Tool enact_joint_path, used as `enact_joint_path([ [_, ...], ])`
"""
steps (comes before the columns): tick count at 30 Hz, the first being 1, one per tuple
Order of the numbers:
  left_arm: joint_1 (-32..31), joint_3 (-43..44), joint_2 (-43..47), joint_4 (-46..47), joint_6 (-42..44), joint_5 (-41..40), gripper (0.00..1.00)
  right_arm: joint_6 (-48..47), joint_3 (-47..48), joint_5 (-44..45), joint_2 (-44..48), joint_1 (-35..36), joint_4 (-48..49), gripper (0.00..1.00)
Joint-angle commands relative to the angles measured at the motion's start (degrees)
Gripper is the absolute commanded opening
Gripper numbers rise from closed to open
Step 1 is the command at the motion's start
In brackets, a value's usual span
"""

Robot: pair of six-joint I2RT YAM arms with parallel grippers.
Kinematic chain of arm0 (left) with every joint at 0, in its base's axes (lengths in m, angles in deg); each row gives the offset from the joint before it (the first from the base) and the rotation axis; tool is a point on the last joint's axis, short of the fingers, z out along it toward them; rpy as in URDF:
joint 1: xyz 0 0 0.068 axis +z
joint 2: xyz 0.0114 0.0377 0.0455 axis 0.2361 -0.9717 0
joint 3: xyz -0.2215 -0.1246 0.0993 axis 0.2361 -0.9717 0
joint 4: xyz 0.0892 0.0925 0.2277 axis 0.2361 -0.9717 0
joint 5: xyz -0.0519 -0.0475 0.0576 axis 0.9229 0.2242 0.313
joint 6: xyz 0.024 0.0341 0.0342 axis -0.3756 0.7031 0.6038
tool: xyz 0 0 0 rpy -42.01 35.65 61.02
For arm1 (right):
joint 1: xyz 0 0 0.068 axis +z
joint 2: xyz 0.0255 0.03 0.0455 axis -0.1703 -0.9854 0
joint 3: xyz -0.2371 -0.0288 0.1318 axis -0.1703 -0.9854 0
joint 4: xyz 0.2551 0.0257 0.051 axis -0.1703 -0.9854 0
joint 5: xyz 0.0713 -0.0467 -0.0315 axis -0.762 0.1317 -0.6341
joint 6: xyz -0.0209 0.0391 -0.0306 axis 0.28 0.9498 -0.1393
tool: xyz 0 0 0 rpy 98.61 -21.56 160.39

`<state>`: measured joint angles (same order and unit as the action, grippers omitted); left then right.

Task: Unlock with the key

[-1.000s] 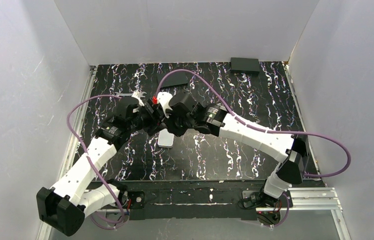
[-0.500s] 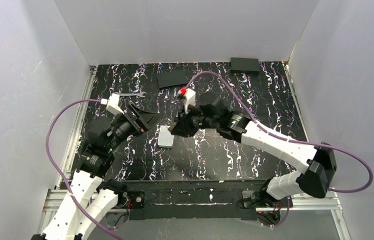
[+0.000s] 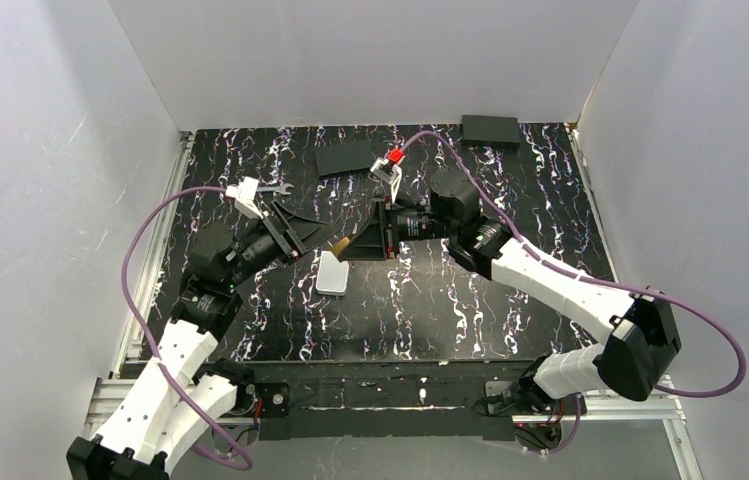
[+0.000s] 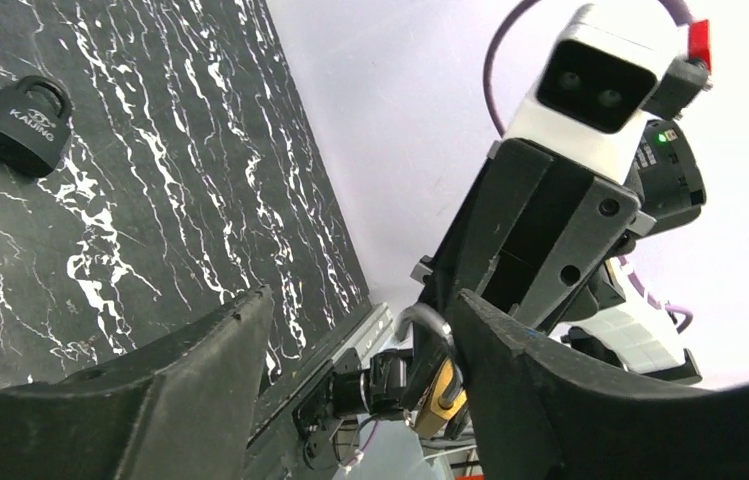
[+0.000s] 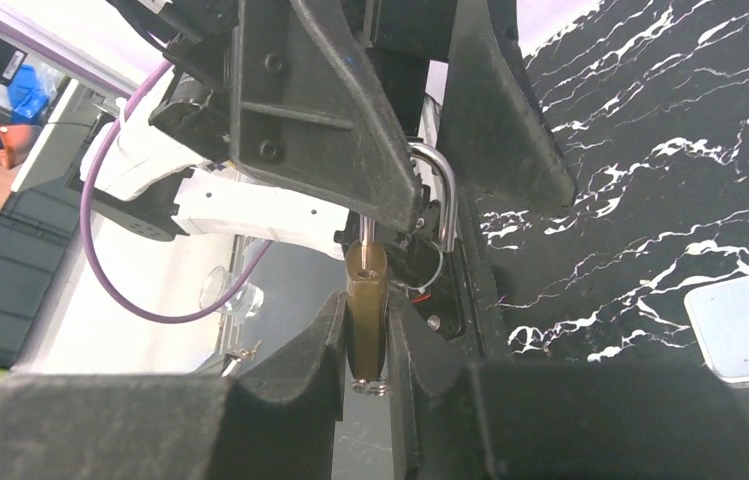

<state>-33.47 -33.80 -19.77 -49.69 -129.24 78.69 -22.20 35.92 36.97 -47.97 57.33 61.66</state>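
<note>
Evidently mid-task: the right gripper point(image 5: 366, 312) pinches a brass padlock point(image 5: 367, 285) between its fingers, while the left gripper point(image 4: 360, 300) gapes wide opposite, its fingers at the already open shackle.

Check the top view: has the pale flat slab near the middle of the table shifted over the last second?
No. The pale slab lies where it did, at the same offset from the dark box at the far right.

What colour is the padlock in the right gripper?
Brass-gold padlock body, silver shackle; shows best in the right wrist view.
</note>
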Motion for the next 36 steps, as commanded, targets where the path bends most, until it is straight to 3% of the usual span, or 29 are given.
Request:
enact_joint_path([
  [1,-0.1,1.2,-2.1,4.2,-1.5,3.0,0.59,1.3,2.2,-3.1,-0.5,-0.1,5.0,0.01],
  [5,-0.2,1.6,-3.0,4.2,-1.4,3.2,0.48,-2.0,4.8,-1.7,-1.3,-0.1,-0.6,0.01],
  [10,-0.3,1.8,-3.1,2.5,-1.4,2.2,0.43,-9.0,9.8,1.7,-2.1,-0.1,-11.1,0.01],
  [11,-0.2,2.6,-3.2,0.2,-0.8,1.5,0.46,-11.5,11.3,2.1,-2.3,-0.1,-15.3,0.01],
  [15,-0.2,9.3,-3.0,-16.9,7.5,-2.5,0.77,-16.9,16.2,2.9,-3.4,-0.1,-24.2,0.01],
  [19,0.2,9.4,1.3,-18.5,11.8,-4.7,0.95,-18.4,18.0,0.8,-3.6,-0.1,-27.3,0.01],
  [24,1.5,10.0,5.1,-13.9,13.3,-0.2,0.98,-15.9,18.8,-7.8,-4.0,-0.1,-25.3,0.01],
  [28,3.4,10.5,6.6,-6.0,13.0,7.9,0.98,-14.5,19.5,-15.8,-3.8,-0.1,-24.0,0.01],
  [33,4.1,11.6,4.7,3.8,13.1,19.5,0.98,-2.3,15.7,-22.0,-2.8,-0.1,-7.0,0.01],
  [36,4.1,12.1,3.8,8.2,12.4,23.2,0.98,2.1,14.4,-22.5,-3.4,-0.1,-1.5,0.01],
])
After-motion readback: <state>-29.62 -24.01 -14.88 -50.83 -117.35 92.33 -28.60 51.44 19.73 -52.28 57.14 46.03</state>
